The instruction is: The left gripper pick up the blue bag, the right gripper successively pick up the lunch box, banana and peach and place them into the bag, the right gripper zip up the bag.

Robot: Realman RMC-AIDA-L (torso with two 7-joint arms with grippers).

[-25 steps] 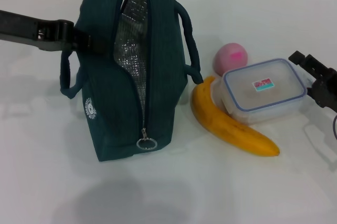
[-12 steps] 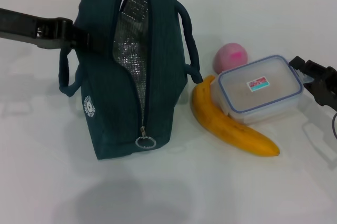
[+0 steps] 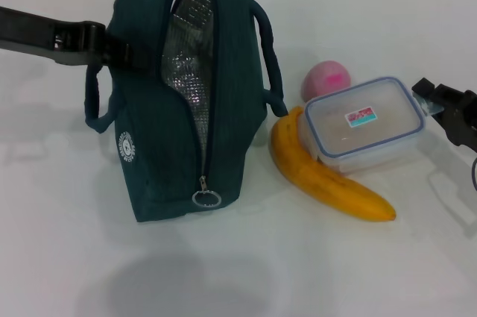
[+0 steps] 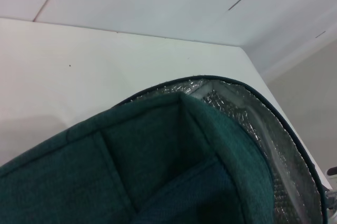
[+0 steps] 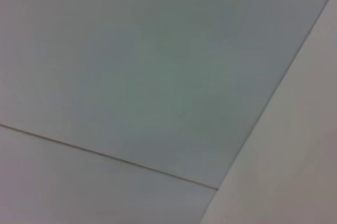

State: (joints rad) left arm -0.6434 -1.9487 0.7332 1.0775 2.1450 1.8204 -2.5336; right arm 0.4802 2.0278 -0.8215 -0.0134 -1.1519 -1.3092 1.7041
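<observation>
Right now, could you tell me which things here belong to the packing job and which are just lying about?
Belonging to the job:
- blue bag, unzipped, with the left claw at its side
- lunch box, with the right claw at its end
- banana
- peach

Lying about:
- nothing else on the white table

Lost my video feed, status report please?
Left gripper shut on blue bag, bag unzipped. Right gripper shut on lunch box, tilted over banana. Peach behind. Nothing blocking.
</observation>
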